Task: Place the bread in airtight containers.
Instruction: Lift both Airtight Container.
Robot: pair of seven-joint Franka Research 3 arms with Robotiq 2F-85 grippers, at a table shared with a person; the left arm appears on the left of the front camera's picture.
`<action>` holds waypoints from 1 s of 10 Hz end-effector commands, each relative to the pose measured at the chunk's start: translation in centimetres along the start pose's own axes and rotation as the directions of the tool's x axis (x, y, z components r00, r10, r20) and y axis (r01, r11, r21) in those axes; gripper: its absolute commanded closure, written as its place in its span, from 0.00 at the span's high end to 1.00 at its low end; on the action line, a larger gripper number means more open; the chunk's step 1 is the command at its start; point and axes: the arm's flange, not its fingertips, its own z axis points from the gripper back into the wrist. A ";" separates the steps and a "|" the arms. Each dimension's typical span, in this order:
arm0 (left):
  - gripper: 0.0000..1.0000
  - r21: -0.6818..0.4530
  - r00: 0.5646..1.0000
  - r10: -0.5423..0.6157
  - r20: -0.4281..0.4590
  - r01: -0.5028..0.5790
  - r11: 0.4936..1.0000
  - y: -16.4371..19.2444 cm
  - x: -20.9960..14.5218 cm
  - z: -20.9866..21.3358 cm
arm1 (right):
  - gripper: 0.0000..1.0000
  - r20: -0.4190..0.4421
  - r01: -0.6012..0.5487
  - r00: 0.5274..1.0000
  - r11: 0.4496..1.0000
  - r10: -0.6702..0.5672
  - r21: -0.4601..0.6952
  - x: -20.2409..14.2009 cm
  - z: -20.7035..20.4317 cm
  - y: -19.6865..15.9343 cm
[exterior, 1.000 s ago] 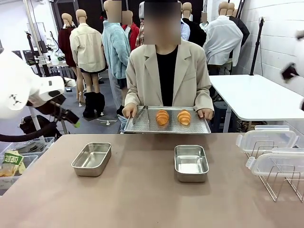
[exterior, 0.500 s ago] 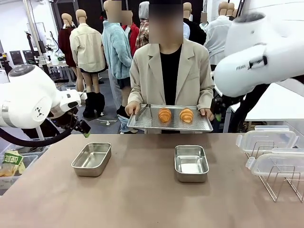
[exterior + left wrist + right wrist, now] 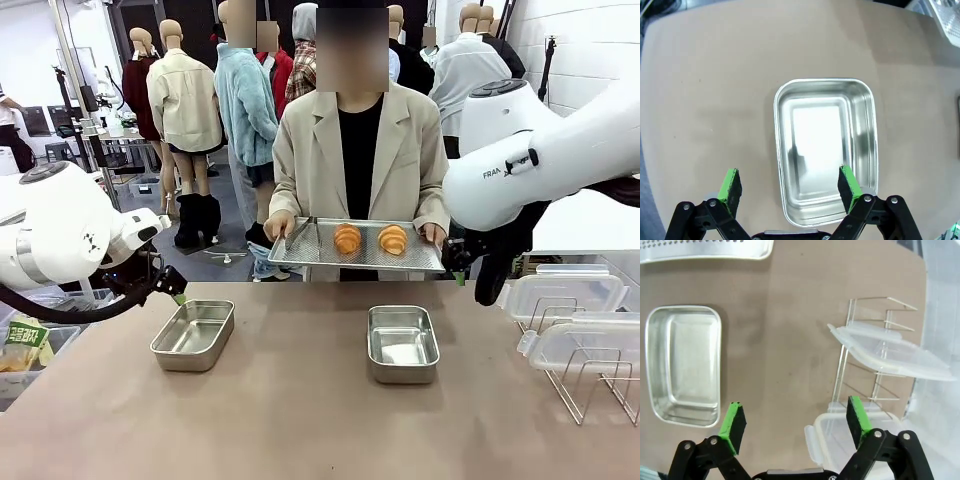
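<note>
Left fingers (image 3: pixel 731 186) were held apart by the left pan (image 3: pixel 825 150), right fingers (image 3: pixel 734 420) apart nr bench (image 3: pixel 300 420) far edge. Bread (image 3: pixel 347 239) on tray (image 3: pixel 365 263) was to be pinched lightly, w/o crushing.

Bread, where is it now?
Front view, middle: the bread lies on the perforated tray the person holds beyond the table's far edge.
</note>
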 end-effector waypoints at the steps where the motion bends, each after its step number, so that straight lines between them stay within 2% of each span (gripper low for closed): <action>1: 1.00 0.024 0.999 -0.033 0.018 0.033 0.999 -0.3 0.3 0.7 | 1.00 -0.003 0.003 1.000 1.000 -0.003 0.006 -0.1 0.4 0.2; 3: 1.00 -0.001 1.000 0.000 -0.003 0.000 1.000 0.0 0.0 -0.1 | 1.00 0.000 0.001 1.000 1.000 -0.001 0.000 0.0 0.0 -0.2; 5: 1.00 -0.031 0.997 0.070 -0.018 -0.071 0.997 0.5 0.6 -2.3 | 1.00 -0.126 -0.104 0.986 0.993 0.111 0.063 0.7 -2.7 4.9; 7: 1.00 -0.018 0.997 0.059 -0.048 -0.059 0.998 0.2 0.5 -3.7 | 1.00 -0.140 -0.131 0.981 0.990 0.137 0.052 0.0 -4.3 7.9; 10: 1.00 0.014 0.994 0.047 -0.096 -0.046 0.999 -0.2 0.8 -6.2 | 1.00 -0.191 -0.118 0.974 0.992 0.123 0.040 -0.3 -6.6 9.6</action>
